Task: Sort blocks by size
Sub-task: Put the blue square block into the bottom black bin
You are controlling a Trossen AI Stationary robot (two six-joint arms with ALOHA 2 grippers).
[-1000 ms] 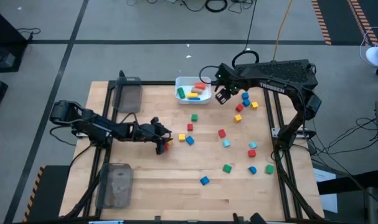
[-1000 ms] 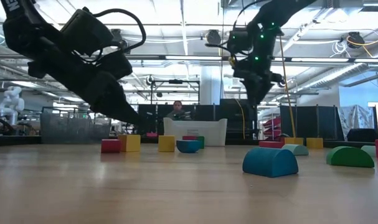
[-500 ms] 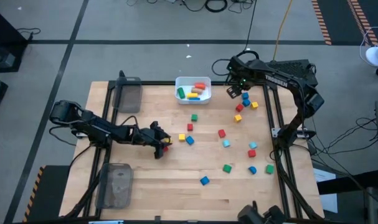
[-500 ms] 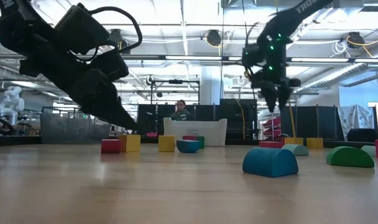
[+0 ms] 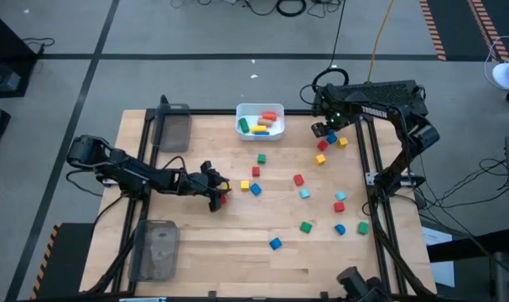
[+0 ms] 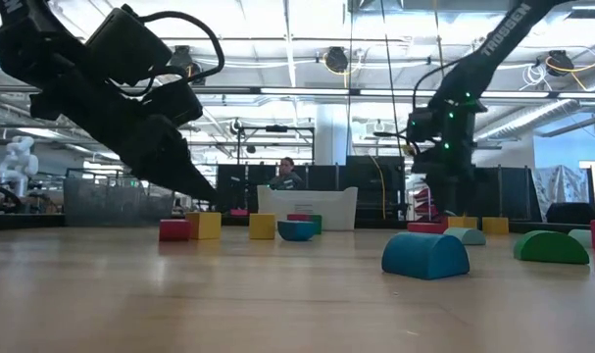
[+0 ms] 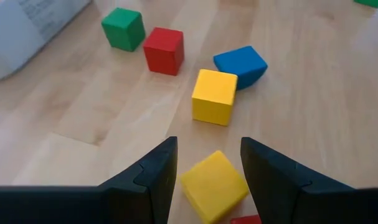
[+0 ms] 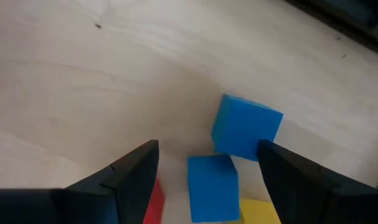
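Small coloured blocks lie scattered on the wooden table (image 5: 237, 252), most on its right half. My left gripper (image 5: 218, 191) is open at the table's middle left, slanting down. A yellow cube (image 7: 213, 185) shows between its fingertips (image 7: 207, 146), turned askew to them. In the low view this cube (image 6: 205, 226) rests flat on the table with the fingers just above it. A red block (image 5: 225, 199) lies beside it. My right gripper (image 5: 324, 130) points down, open, over two blue blocks (image 8: 246, 127) (image 8: 212, 186) at the far right. They lie between its fingers (image 8: 207, 144), untouched.
A white bin (image 5: 261, 120) with several blocks stands at the far edge. Two clear grey trays (image 5: 173, 127) (image 5: 158, 249) sit on the left side. Red (image 8: 152, 202) and yellow (image 8: 260, 213) blocks crowd the blue ones. A person (image 6: 283, 175) sits beyond the table.
My right gripper has swung from beside the white bin toward the table's right edge and come down over the blue blocks at the far right. No block has moved.
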